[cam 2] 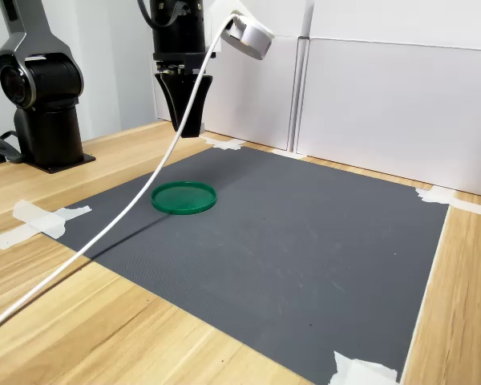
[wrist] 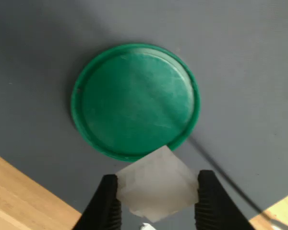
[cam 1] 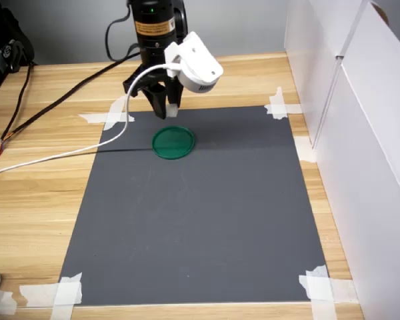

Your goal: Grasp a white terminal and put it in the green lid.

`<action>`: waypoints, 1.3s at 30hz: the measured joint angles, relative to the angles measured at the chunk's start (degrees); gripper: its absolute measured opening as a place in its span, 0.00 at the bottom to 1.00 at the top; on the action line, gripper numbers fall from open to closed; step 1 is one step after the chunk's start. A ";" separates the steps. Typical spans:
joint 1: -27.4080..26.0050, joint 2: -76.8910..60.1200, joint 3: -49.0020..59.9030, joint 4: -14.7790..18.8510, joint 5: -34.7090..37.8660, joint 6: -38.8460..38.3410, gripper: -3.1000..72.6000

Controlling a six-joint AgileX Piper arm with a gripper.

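The jaws are pinching the terminal [wrist: 156, 184], so the grasp looks done. The gripper [cam 1: 167, 107] is hanging just beside the empty lid [cam 1: 173, 143]; placing remains.

**What Can't Be Made Out**

In the wrist view the white terminal [wrist: 156, 184] is a blur between the black fingers [wrist: 108, 201], its ribs lost. The frame edge cuts those fingers (and the mat's [wrist: 240, 72] corners) off.
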 joint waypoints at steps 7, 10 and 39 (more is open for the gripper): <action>-0.74 0.00 3.59 0.07 -1.03 -2.30 0.52; -0.74 0.00 6.26 0.07 -2.30 -2.35 0.52; -0.74 2.82 7.63 -1.88 -9.00 -1.21 0.88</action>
